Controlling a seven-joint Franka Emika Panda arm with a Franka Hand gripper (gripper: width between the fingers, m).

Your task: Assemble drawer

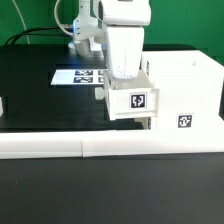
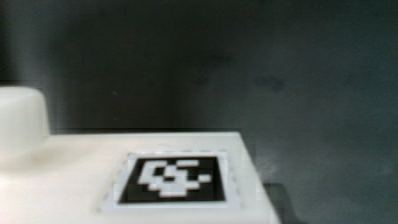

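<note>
The drawer's tall boxy shell (image 1: 188,82) stands at the exterior view's right, with a square tag (image 1: 184,122) low on its front. My gripper (image 1: 126,84) comes down from above and is shut on a small white tray (image 1: 130,102). It holds the tray partly inside the shell's left side. The tray's tagged face (image 1: 138,100) points toward the camera. In the wrist view the tray's tagged face (image 2: 173,178) fills the lower part and its rounded knob (image 2: 18,120) shows at the edge. My fingertips are out of sight there.
The marker board (image 1: 84,75) lies flat on the black table behind the arm. The long low white border wall (image 1: 90,146) runs along the front. A small white part (image 1: 3,105) shows at the exterior view's left edge.
</note>
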